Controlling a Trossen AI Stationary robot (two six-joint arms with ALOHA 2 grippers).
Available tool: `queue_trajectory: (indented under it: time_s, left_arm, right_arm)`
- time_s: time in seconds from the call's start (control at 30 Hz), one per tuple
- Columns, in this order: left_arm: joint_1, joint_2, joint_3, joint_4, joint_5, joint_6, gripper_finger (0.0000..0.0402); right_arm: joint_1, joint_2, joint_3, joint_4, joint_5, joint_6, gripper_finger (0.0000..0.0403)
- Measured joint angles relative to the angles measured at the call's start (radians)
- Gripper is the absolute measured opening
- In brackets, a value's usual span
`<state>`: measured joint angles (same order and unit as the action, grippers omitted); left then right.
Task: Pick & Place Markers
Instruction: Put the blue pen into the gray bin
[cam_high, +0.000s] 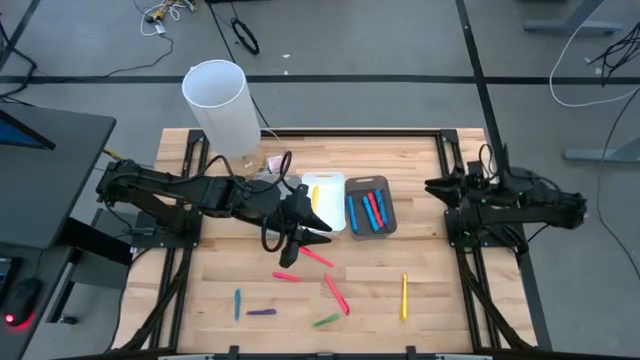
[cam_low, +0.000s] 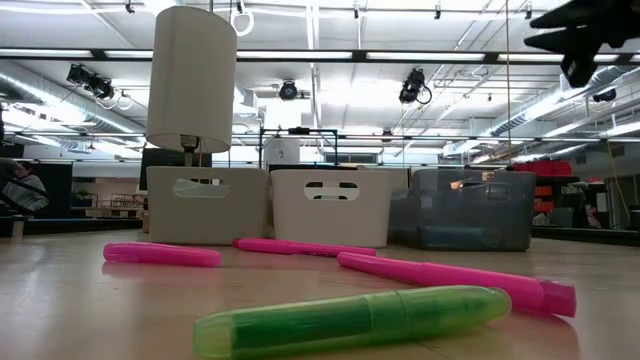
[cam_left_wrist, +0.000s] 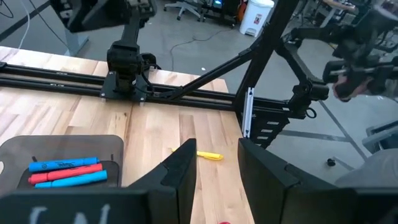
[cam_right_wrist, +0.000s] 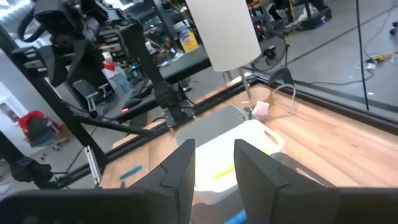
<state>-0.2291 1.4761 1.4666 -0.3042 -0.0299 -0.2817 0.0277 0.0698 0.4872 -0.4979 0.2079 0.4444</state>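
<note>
Several markers lie flat on the wooden table: three pink ones (cam_high: 318, 257), a yellow one (cam_high: 404, 297), a blue one (cam_high: 237, 304), a purple one (cam_high: 262, 312) and a green one (cam_high: 326, 320). Blue and red markers (cam_high: 368, 210) lie in the grey bin (cam_high: 387, 215), and a yellow one lies in the white bin (cam_high: 325, 180). My left gripper (cam_high: 305, 240) (cam_left_wrist: 216, 146) hangs open above the table just near of the white bin, with nothing between its fingers. My right gripper (cam_high: 432, 185) (cam_right_wrist: 213, 144) is drawn back at the table's right side, open and holding nothing.
A tall white cylinder (cam_high: 215, 100) stands at the far left of the table, behind a third bin (cam_low: 207, 205). Black rails (cam_high: 350, 131) frame the table's far, left and right sides. Bare wood lies between the scattered markers near the front edge.
</note>
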Motion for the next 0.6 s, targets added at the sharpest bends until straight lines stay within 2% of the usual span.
queue_trajectory:
  time_s: [0.17, 0.27, 0.47, 0.6]
  left_arm:
    - [0.0, 0.0, 0.0, 0.001, -0.001, -0.003, 0.0124]
    - [0.0, 0.0, 0.0, 0.007, -0.003, -0.006, 0.0124]
    - [-0.005, 0.0, 0.0, 0.009, -0.004, -0.022, 0.0124]
    - [-0.006, 0.0, 0.0, 0.008, -0.008, -0.022, 0.0124]
  right_arm:
    - [0.0, -0.07, -0.079, 0.007, 0.013, -0.008, 0.0111]
    - [0.0, -0.069, -0.103, 0.016, 0.038, -0.014, 0.0112]
    - [0.0, -0.069, -0.124, 0.126, 0.075, -0.03, 0.0112]
    - [0.0, -0.07, -0.196, 0.227, 0.102, -0.014, 0.0111]
